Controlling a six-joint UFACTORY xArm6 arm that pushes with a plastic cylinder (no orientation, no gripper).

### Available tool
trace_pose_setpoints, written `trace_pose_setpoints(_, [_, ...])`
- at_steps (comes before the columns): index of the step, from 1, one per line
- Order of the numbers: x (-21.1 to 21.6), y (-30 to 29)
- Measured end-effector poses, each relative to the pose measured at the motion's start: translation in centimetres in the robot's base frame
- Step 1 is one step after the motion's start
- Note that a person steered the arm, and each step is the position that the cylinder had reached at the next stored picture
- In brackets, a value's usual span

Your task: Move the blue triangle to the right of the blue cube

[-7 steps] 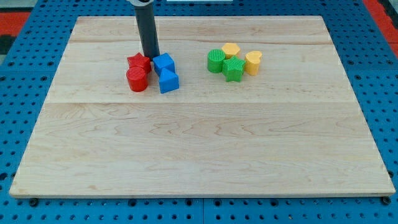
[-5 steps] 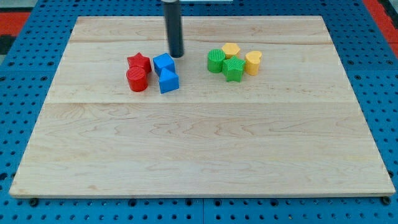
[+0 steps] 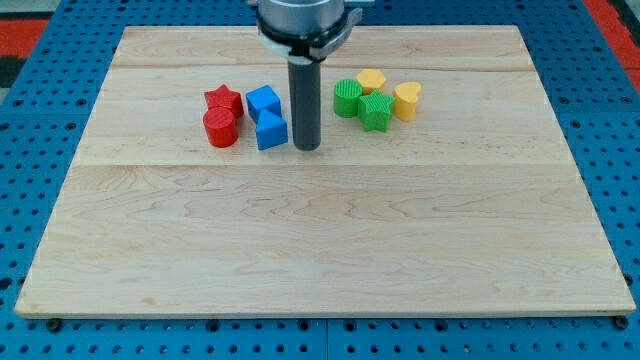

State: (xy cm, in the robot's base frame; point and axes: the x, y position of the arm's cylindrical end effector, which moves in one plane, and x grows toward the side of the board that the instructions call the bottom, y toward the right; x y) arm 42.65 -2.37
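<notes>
Two blue blocks [image 3: 266, 117]; my tip [image 3: 308, 148] just right.

Arm mount [image 3: 303, 20] cut off by view's top (rod fully visible); blocks unobscured.

One view only; nothing shared w/ another cam. The board [image 3: 330, 240] is seen from above and in front, tilted down at a steep angle: its near edge at the view's bottom looks wider than its far edge at the view's top. The whole board is framed, mid-range, w/ blue pegboard [image 3: 40, 180] shown around all four sides. The board is roughly centred. The rod is seen entering from the view's top, above the board's far edge, its mount cut off by the frame; my tip [image 3: 308, 148] lands in the board's far half, near centre line. Blocks are resolved well enough for colour, shapes approx. No tilt sideways is noted: the board's edges run level w/ the frame.
</notes>
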Motion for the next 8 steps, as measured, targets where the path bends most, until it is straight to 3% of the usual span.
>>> trace_pose_setpoints(1, [2.2, -3.1])
trace_pose_setpoints(2, [2.0, -8.9])
trace_pose_setpoints(3, [1.0, -10.8])
trace_pose_setpoints(5, [-0.5, -4.6])
trace_pose_setpoints(7, [-5.7, -0.5])
trace_pose_setpoints(8, [-5.9, -0.2])
